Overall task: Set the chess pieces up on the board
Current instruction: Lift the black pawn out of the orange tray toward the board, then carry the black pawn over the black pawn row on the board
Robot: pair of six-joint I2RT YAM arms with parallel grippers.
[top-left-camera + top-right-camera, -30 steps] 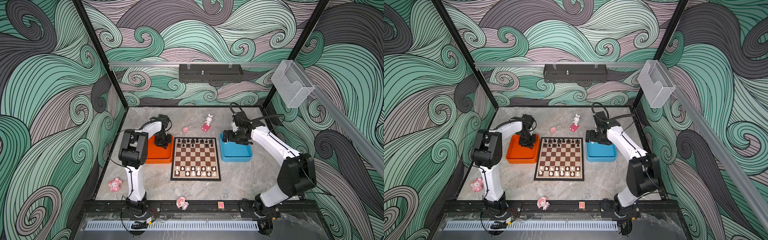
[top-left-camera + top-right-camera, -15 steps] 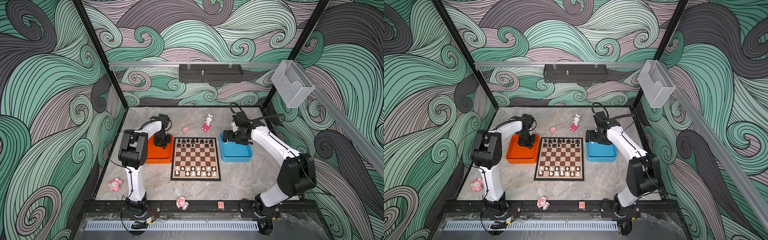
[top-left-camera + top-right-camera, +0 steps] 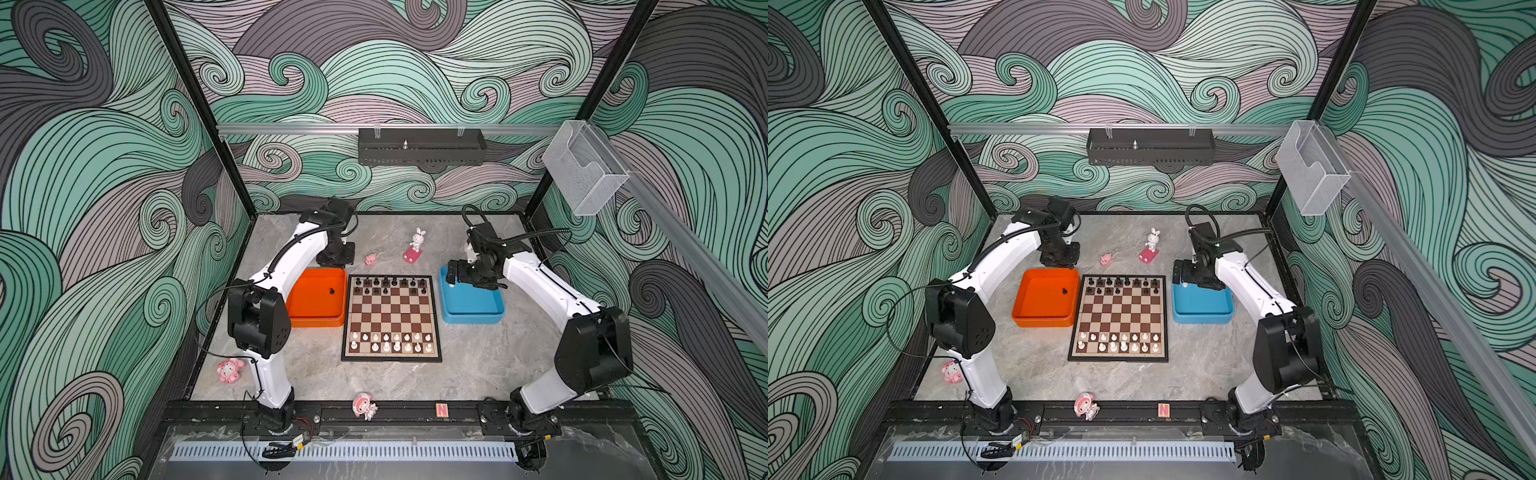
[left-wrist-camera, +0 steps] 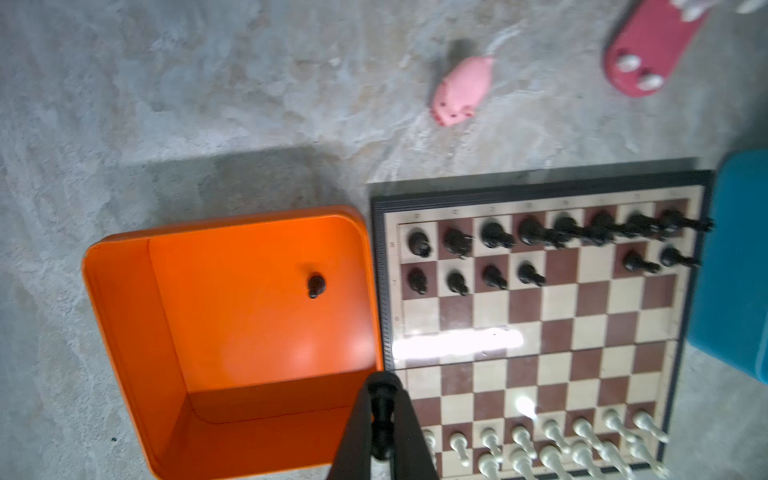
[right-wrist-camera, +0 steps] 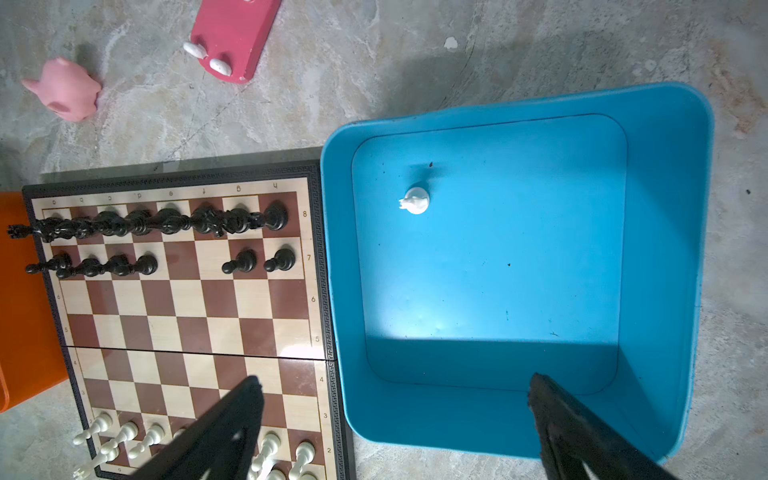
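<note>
Jaws of L gripper (image 4: pixel 382 384) clenched on black piece (image 4: pixel 383 432), by orange tray (image 4: pixel 124 316) at board's (image 3: pixel 390 316) 9 o'clock; 2nd black piece (image 4: pixel 316 285) lies in tray. R gripper (image 5: pixel 395 399) jaws released above blue tray (image 5: pixel 665 249), 3 o'clock, w/ white piece (image 5: pixel 415 200) inside.

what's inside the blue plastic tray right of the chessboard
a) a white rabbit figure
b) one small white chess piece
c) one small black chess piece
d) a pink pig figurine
b: the right wrist view shows a single small white chess piece on the floor of the blue plastic tray.
</note>
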